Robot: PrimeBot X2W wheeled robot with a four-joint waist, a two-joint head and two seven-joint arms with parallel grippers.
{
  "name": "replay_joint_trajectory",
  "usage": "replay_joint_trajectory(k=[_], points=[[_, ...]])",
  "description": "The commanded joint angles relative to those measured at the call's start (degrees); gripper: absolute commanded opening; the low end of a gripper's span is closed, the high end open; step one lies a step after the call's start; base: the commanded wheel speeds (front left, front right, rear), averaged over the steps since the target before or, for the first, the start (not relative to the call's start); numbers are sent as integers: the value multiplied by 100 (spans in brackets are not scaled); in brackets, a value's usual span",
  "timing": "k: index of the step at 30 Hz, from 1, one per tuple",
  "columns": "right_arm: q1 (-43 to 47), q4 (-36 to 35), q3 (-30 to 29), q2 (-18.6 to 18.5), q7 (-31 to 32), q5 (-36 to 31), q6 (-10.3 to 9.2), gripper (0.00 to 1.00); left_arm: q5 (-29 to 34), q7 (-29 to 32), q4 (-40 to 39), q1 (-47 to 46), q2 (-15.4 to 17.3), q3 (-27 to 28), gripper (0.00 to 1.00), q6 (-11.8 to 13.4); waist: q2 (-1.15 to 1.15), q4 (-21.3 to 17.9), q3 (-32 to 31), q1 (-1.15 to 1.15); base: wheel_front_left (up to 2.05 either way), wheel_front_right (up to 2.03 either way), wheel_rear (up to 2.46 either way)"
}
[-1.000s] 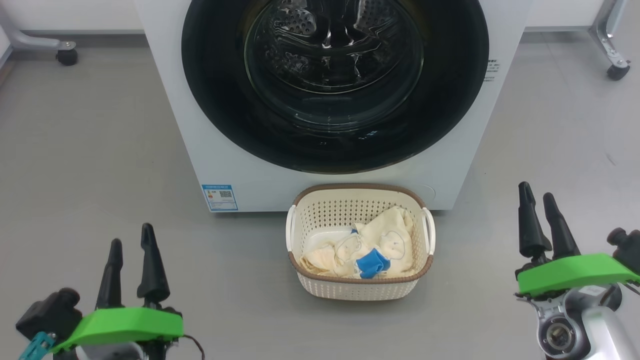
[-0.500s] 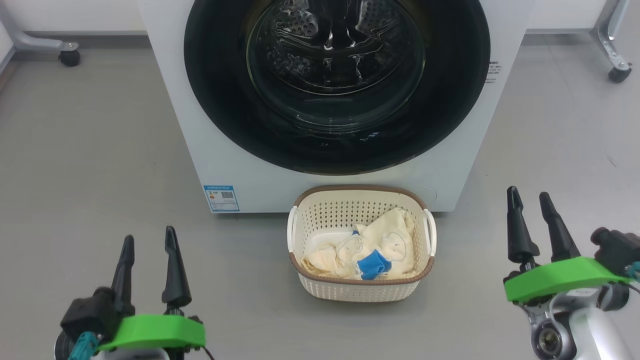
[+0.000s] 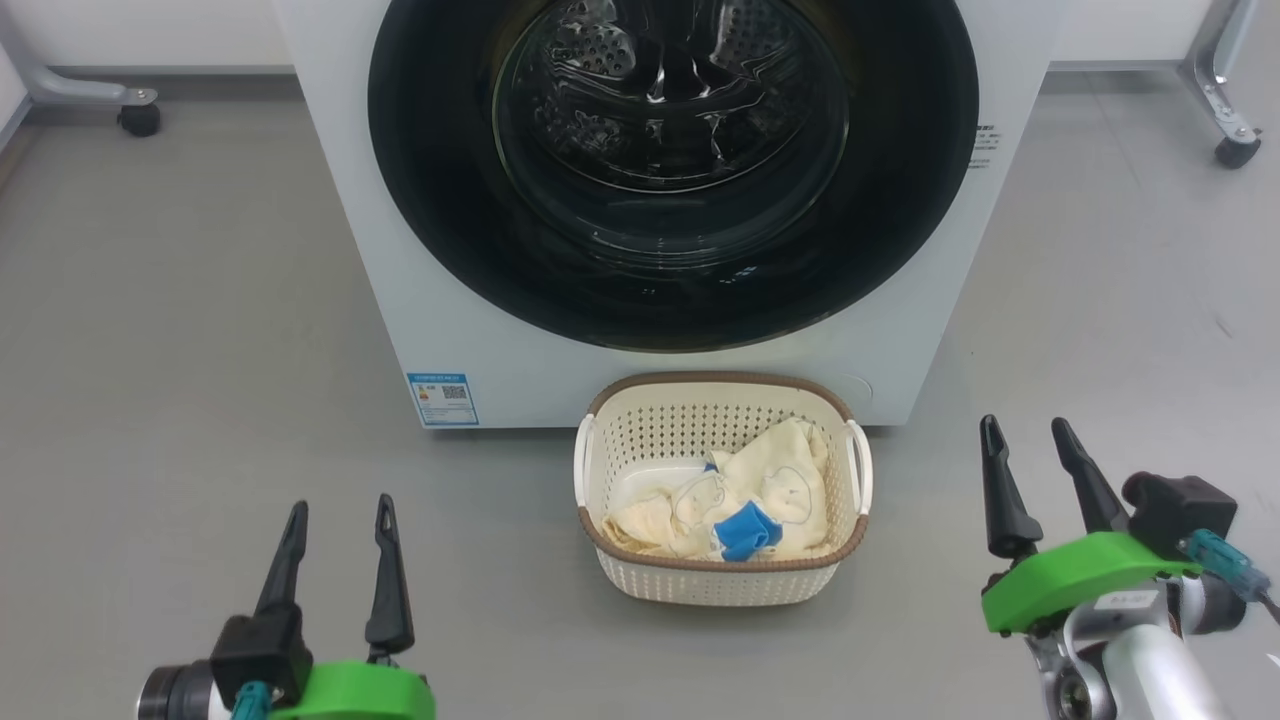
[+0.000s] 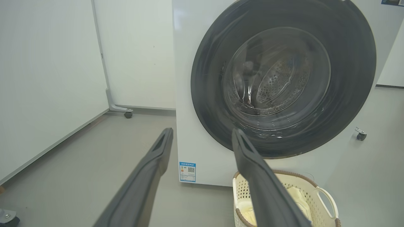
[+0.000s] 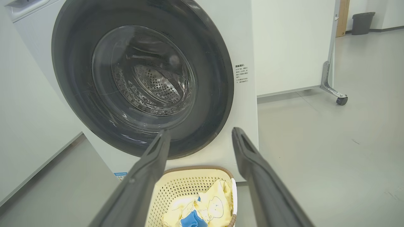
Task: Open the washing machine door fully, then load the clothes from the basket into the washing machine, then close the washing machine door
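1. Both claws have been drawn lower and inward in the head view since a second ago. The left claw (image 3: 341, 502) and the right claw (image 3: 1024, 422) are held spread wide, gripping nothing, over bare floor (image 3: 180, 330).
2. The washing machine door (image 3: 672, 150) is seen shut flush on the washing machine (image 3: 500, 370). The clothes (image 3: 760, 490) lie in the basket (image 3: 720, 585), set just before the machine, below the door.
3. Opening is judged not yet begun. A reach up to the door's rim is called for, though its catch side cannot be told.
4. Open floor is left on both sides. The basket's rim, close under the door's swing, should be minded.
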Motion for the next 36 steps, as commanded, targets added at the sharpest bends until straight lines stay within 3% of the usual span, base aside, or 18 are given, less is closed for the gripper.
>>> replay_joint_trajectory(k=[1,5,36], points=[[-395,-100,157,-56,-66,-260,-17,100,251,-115,-59,-223,18,124,100,-31,0,6,-9,0,0,0,0],[-446,35,208,-55,-104,-552,-17,100,428,-176,186,-251,16,41,100,-86,0,22,-27,0,0,0,0],[-524,162,273,-55,-110,-514,-17,100,230,-178,530,-375,16,6,100,-30,0,29,24,0,0,0,0]])
